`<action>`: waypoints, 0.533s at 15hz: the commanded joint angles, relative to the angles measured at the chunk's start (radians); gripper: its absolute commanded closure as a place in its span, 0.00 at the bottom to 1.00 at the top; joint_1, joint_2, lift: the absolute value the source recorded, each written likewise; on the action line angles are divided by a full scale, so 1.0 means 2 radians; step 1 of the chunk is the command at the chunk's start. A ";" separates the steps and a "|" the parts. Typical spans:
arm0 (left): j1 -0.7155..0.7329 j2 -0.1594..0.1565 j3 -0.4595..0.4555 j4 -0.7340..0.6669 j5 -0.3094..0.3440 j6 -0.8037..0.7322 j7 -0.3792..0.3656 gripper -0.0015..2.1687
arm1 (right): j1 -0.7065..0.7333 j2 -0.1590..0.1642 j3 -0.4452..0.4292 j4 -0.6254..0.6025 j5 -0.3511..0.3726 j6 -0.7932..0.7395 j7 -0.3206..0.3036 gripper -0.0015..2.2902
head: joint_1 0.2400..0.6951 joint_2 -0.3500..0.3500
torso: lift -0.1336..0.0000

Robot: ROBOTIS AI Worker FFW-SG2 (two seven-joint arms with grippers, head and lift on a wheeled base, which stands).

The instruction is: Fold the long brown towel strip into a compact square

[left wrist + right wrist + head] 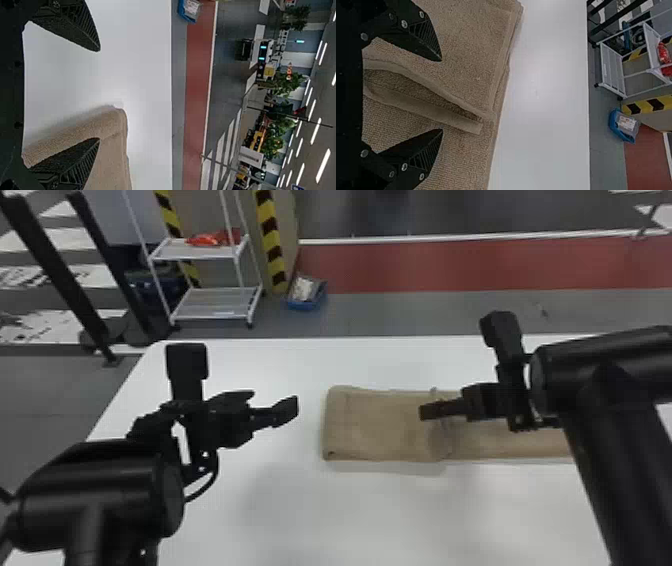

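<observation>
- Table (310, 520): white top, from the centre of the head view's dial down past 6 o'clock and outward toward 8 and 4.
- Rack (215, 307): white, two shelves showing, standing on the floor at 10 o'clock.
- Brown towel (380, 425): flat on the table, one end just below the dial's centre, its length running toward 4 o'clock and under the right arm; the portion nearer the centre is folded over, and the upper layer's loose edge stands up in ridges.
- Tub (306, 305): blue, on the floor at 11 o'clock, just beside the rack.
- Left gripper (215, 417): at 8 o'clock, fingers spread wide, nothing held; one finger is near the towel's folded end.
- Right gripper (490, 402): toward 4 o'clock, over the towel, fingers wide apart, the ridged edge lying between them, ungripped.
- Red item (204, 240): on the rack's upper shelf, 10 o'clock.
</observation>
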 commanded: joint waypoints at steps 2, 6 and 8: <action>-0.001 -0.001 0.000 0.004 0.000 0.000 0.000 0.04 | -0.003 0.000 0.002 0.011 0.001 -0.008 0.000 0.18 | 1.00 0.65 | 0.07; -0.001 -0.001 0.000 0.006 0.000 -0.002 0.000 0.04 | -0.003 0.000 0.007 0.017 0.004 -0.011 0.001 0.22 | 1.00 0.65 | 0.07; -0.001 -0.001 0.000 0.006 0.000 -0.002 0.000 0.04 | -0.003 0.000 0.007 0.017 0.003 -0.011 0.002 0.22 | 1.00 0.65 | 0.07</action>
